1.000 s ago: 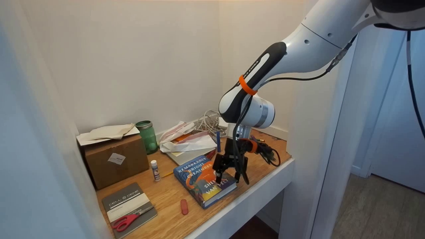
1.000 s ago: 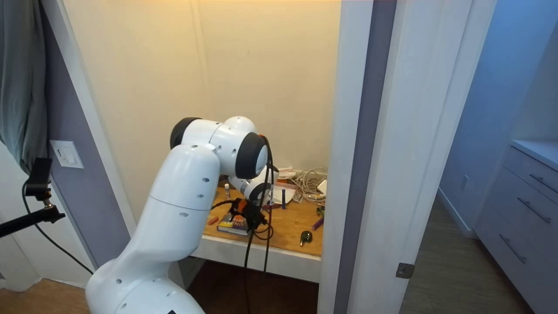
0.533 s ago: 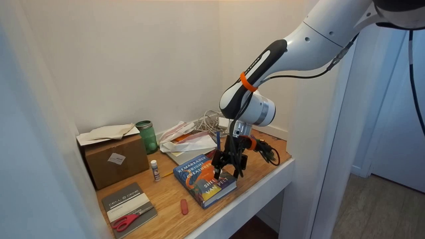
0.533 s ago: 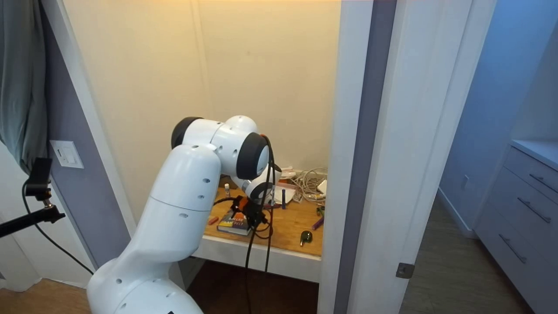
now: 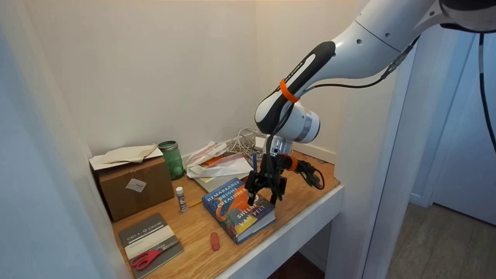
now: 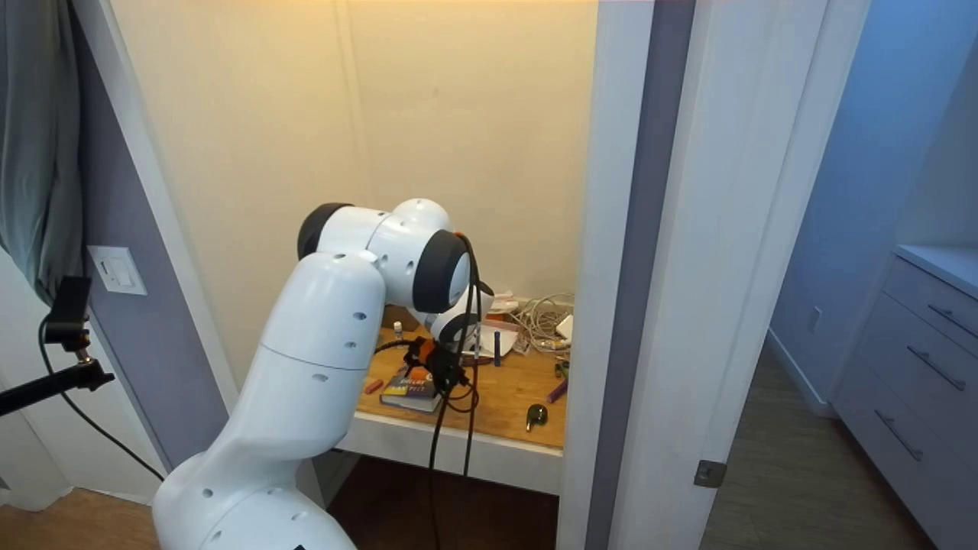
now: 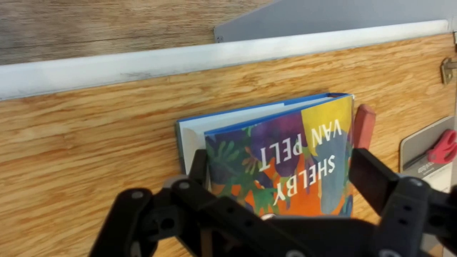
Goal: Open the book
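Wood-grained desktop (image 7: 89,135); I note book (image 7: 278,153) at centre of wrist view, seen between the spread tips of the gripper (image 7: 282,166). Book's bottom-of-frame part hidden behind gripper; fingertip contact unclear.

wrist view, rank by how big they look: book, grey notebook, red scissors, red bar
1. Book, clearly largest.
2. Grey notebook, by what shows.
Unsure: red scissors and red bar. Their visible parts look close in size; the scissors reach the picture's edge, the bar is partly hidden.
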Controlling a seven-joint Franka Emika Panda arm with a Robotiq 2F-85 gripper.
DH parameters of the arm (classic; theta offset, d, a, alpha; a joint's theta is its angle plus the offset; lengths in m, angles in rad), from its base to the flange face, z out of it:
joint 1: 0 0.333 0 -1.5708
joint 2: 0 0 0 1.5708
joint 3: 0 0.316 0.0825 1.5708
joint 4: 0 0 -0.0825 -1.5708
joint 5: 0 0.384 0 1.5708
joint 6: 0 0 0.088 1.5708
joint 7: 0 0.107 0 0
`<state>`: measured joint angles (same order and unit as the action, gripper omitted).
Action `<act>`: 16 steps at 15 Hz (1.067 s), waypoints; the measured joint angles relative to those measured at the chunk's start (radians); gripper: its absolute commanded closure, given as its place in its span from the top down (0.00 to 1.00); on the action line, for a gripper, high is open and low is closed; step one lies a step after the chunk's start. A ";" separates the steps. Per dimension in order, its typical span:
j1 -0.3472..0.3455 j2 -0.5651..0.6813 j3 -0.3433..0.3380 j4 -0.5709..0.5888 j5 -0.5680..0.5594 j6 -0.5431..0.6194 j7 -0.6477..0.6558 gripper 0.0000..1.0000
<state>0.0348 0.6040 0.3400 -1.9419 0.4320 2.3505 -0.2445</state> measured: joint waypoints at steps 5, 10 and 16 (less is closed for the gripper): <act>0.001 -0.039 0.018 0.015 0.011 -0.057 0.000 1.00; 0.016 -0.114 0.040 0.025 0.030 -0.060 -0.004 1.00; 0.078 -0.158 0.056 0.046 0.030 -0.095 -0.005 1.00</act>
<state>0.1126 0.4456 0.3959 -1.8959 0.4620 2.2558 -0.2496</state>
